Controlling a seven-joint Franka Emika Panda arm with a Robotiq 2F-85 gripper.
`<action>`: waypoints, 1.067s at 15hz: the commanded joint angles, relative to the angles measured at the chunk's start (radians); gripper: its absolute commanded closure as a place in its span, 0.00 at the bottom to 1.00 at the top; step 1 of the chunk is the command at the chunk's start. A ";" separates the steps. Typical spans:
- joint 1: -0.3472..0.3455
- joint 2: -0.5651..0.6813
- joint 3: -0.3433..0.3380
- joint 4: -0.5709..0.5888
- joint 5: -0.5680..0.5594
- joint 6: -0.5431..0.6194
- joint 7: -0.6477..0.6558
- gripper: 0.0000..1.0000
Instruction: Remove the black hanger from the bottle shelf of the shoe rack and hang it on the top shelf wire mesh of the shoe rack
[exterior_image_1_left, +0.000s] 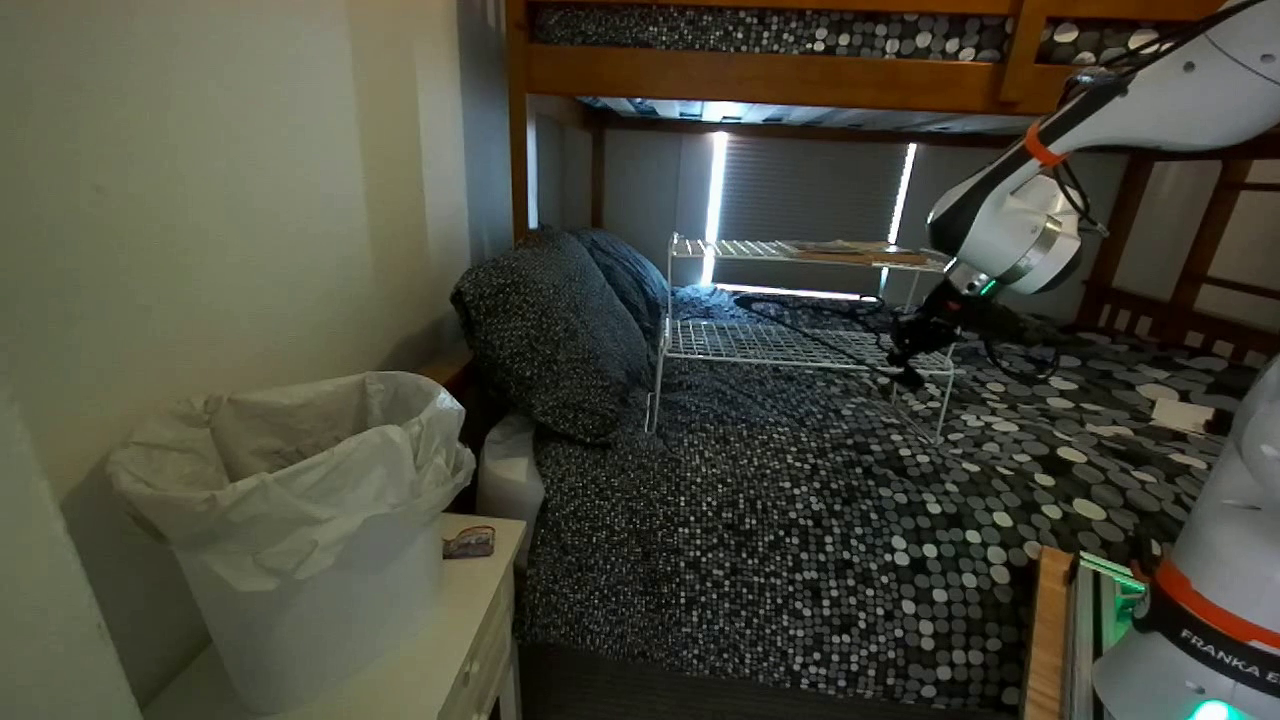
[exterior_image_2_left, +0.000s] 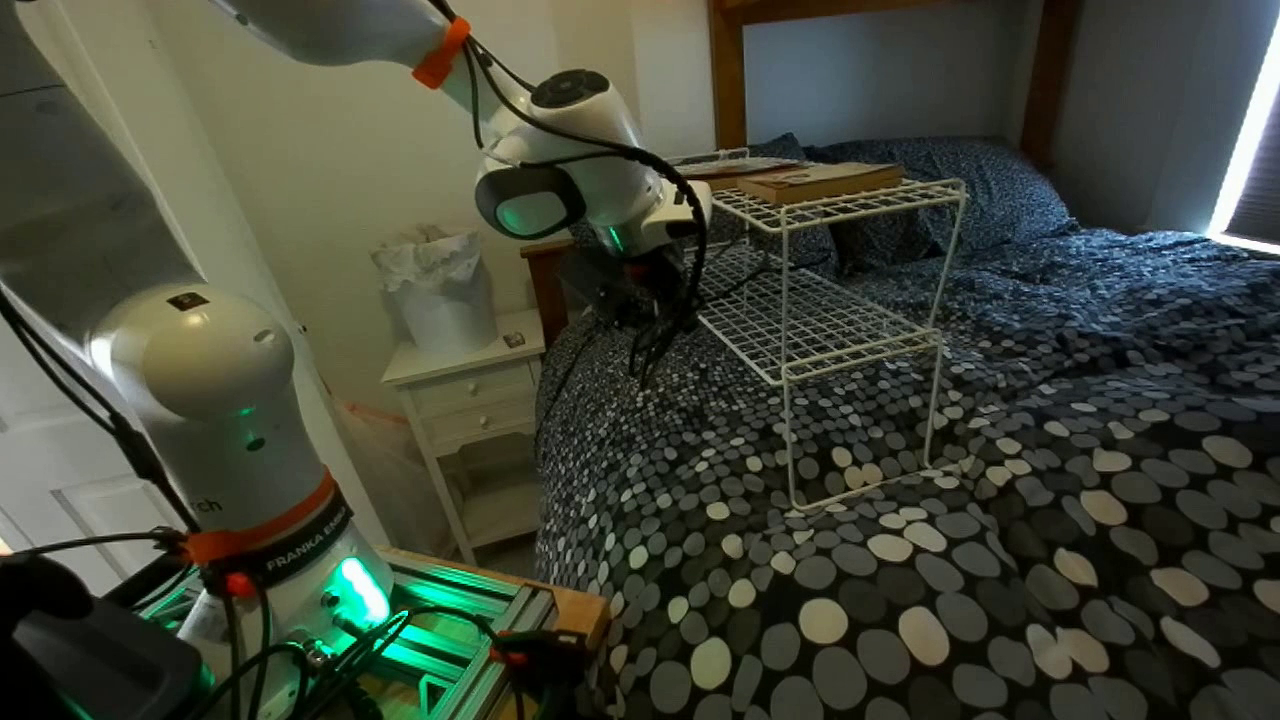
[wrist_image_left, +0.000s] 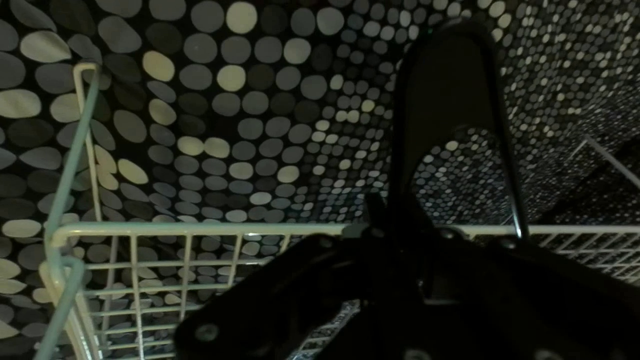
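Observation:
The white wire shoe rack stands on the bed in both exterior views, with a top shelf (exterior_image_1_left: 740, 249) and a lower mesh shelf (exterior_image_1_left: 760, 343). The black hanger (exterior_image_1_left: 752, 302) extends from my gripper (exterior_image_1_left: 903, 365) between the two shelves; I cannot tell whether it touches the lower mesh. In the wrist view, the hanger (wrist_image_left: 450, 85) is a large dark loop rising from between my fingers (wrist_image_left: 395, 215), which are shut on it. The gripper is at the lower shelf's front edge (wrist_image_left: 190, 229). The dark fingers hide the exact grip point.
Books (exterior_image_2_left: 820, 182) lie on the top shelf. Rack uprights (exterior_image_2_left: 787, 300) stand at its ends. Pillows (exterior_image_1_left: 560, 330) lie by the rack. The upper bunk beam (exterior_image_1_left: 760, 75) crosses above. Cables (exterior_image_2_left: 690, 220) hang along the wrist. A lined bin (exterior_image_1_left: 310, 560) stands on a nightstand (exterior_image_1_left: 490, 590).

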 joint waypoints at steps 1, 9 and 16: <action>0.031 -0.072 0.021 -0.075 -0.004 0.001 -0.062 0.97; -0.002 -0.045 0.215 -0.108 -0.097 -0.017 -0.036 0.97; -0.195 -0.045 0.431 -0.105 -0.325 -0.059 0.188 0.97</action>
